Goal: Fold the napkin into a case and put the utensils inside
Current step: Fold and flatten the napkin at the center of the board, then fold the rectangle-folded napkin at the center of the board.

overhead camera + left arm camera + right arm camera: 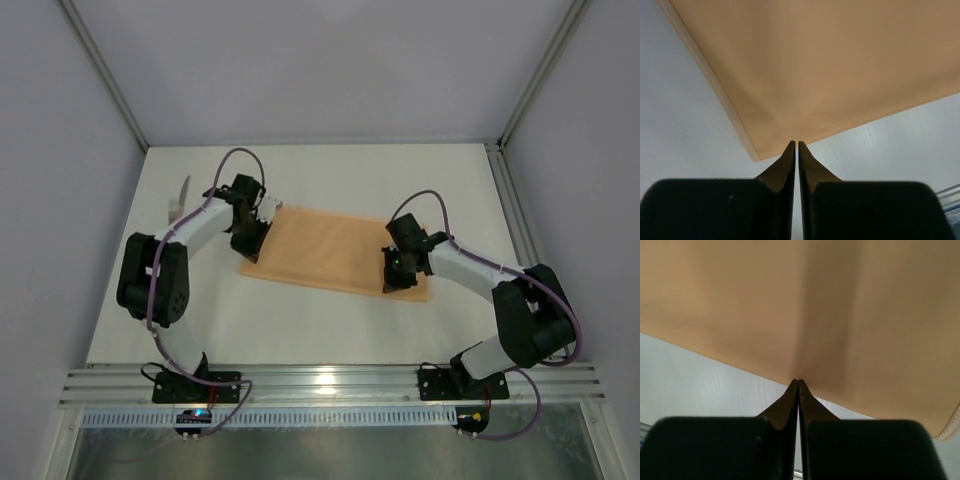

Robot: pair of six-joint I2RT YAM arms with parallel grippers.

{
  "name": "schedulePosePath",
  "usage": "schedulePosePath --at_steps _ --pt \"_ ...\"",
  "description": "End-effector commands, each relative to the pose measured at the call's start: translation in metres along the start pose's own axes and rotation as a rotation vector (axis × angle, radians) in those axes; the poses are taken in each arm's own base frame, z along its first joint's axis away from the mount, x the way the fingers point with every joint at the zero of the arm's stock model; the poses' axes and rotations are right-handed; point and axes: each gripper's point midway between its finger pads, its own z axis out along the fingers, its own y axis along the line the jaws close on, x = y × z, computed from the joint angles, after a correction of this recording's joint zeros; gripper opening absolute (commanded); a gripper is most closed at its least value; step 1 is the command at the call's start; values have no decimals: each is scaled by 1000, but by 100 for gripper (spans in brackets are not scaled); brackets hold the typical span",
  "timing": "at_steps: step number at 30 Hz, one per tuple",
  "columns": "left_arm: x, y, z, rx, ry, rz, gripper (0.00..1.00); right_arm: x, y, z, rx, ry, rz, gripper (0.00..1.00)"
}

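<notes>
Over the napkin [335, 250] now: left gripper [797, 145] clamped shut above its near-left corner, right gripper [798, 382] clamped shut above its near edge, toward the right corner.

L gripper [796, 145] & R gripper [798, 382] both low, angled fwd-down, jaws pinched tight together.

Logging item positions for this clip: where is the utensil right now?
Top view: the utensil lies on the table at the far left, just beyond the left arm, apart from the napkin to its right.
</notes>
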Motion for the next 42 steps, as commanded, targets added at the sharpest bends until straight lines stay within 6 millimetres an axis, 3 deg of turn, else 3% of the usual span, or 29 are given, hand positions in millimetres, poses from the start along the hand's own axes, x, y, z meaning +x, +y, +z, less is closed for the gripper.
schedulePosePath --at_steps 1,7,11,13,16,19,23,25,26,28,29,30,32,34,38,42 --pt "27 22 14 -78 89 22 5 5 -2 14 -18 -20 99 3" --pt "43 38 36 -136 154 53 5 50 -50 27 177 95 229 3" --pt "64 37 49 -127 191 54 5 49 -65 17 204 58 332 3" --pt "65 38 52 -130 183 53 5 41 -65 10 199 45 320 3" --pt "69 40 57 -130 189 59 5 34 -81 -3 271 24 332 3" --pt "71 39 56 -109 176 55 5 29 -91 -14 262 -13 379 3" --pt "57 28 45 -56 97 63 6 14 -103 -30 292 -59 382 3" --pt "45 25 36 -46 55 70 6 2 -96 -34 273 -75 363 3" --pt "43 23 32 -36 48 70 6 -18 -85 -41 249 -120 344 3" --pt "31 21 22 -31 16 75 6 -34 -55 -46 220 -159 253 3" --pt "31 19 16 -25 17 74 7 -52 -35 -49 192 -188 221 3" --pt "24 17 7 -24 -14 80 7 -50 -8 -46 146 -175 155 3" --pt "8 16 -10 -25 -65 84 8 -61 25 -38 70 -179 106 3" --pt "-6 11 -29 -14 -114 90 9 -59 52 -31 2 -163 84 3" --pt "-9 4 -32 12 -113 93 11 -59 81 -12 -113 -135 92 3" --pt "13 1 -4 29 -31 88 10 -40 66 10 -66 -75 116 3"
